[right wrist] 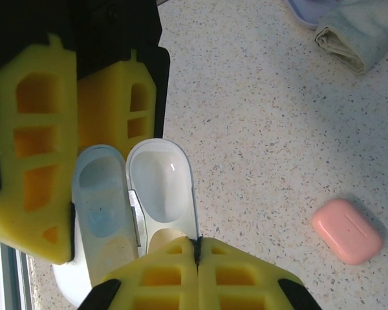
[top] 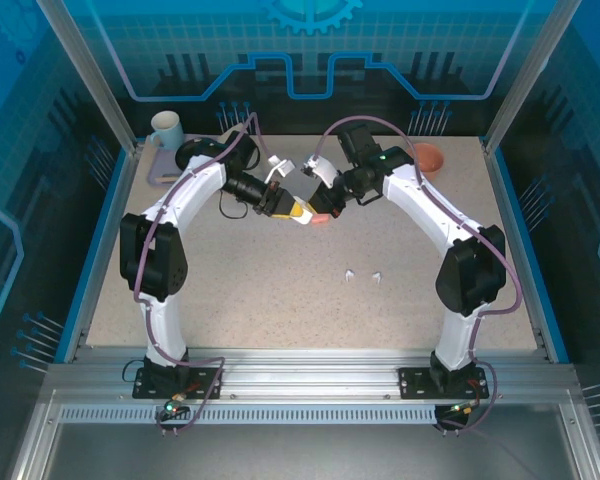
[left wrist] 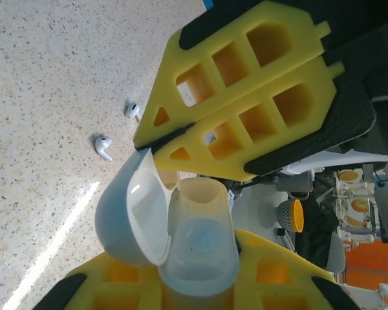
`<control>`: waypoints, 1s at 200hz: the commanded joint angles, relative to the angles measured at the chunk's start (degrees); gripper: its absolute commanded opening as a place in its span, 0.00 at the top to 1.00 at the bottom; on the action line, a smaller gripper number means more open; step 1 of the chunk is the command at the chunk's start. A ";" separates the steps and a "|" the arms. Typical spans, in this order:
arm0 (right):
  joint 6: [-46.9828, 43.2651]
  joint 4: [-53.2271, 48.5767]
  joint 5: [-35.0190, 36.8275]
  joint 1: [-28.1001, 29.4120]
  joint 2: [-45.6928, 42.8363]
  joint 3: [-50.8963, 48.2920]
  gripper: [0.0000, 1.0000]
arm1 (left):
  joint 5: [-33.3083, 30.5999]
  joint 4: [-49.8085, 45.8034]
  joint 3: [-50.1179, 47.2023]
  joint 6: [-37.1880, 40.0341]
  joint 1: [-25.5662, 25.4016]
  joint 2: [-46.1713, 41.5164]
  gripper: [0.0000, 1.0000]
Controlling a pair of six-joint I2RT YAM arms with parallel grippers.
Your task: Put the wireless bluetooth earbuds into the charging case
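A white charging case hangs open between my two grippers above the back of the table. In the left wrist view its body (left wrist: 200, 242) sits between my left gripper's (left wrist: 200, 290) yellow fingers, which are shut on it. The lid (left wrist: 126, 213) swings out to the left. My right gripper (right wrist: 197, 252) is shut, pinching the lid's rim (right wrist: 160, 184); the case body (right wrist: 102, 200) lies beside it with empty wells. Two white earbuds (top: 350, 275) (top: 377, 277) lie on the table nearer the front, also seen as earbuds (left wrist: 103, 147) (left wrist: 132, 108) below the case.
A shut pink case (right wrist: 347, 230) lies on the table right of the held case. A mug (top: 165, 128) stands on a purple tray (top: 158, 168) at the back left. An orange bowl (top: 427, 157) sits at the back right. A folded cloth (right wrist: 359, 32) lies near the tray.
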 commanded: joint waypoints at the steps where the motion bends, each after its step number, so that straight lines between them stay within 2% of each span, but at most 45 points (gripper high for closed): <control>1: 2.02 -0.59 1.39 0.29 -0.73 2.73 0.96 | 2.87 -0.66 -0.07 1.15 -0.33 0.19 1.00; 32: 8.27 0.20 4.20 -2.60 -3.68 2.77 0.61 | 2.04 6.46 -5.90 -2.73 -0.33 -4.16 1.00; 56: 14.23 0.03 5.91 -5.59 -6.69 1.75 0.51 | -0.70 15.08 -11.29 -8.21 -0.42 -9.11 1.00; 77: 20.47 -0.68 8.52 -7.86 -8.97 -0.07 0.49 | -3.90 24.78 -16.39 -14.56 -0.75 -14.61 1.00; 107: 30.96 1.30 13.51 -9.36 -15.30 -7.95 0.48 | -12.33 38.55 -21.53 -22.87 -3.34 -22.21 1.00; 152: 46.43 3.52 19.16 -8.78 -24.16 -21.65 0.48 | -25.61 51.30 -23.62 -29.45 -8.48 -28.99 1.00; 174: 51.82 2.99 24.25 -6.69 -26.46 -27.02 0.47 | -34.14 60.08 -28.77 -29.54 -10.11 -32.41 1.00; 200: 59.61 2.54 30.27 -4.12 -27.90 -33.03 0.45 | -45.69 78.66 -40.99 -24.89 -13.07 -37.79 1.00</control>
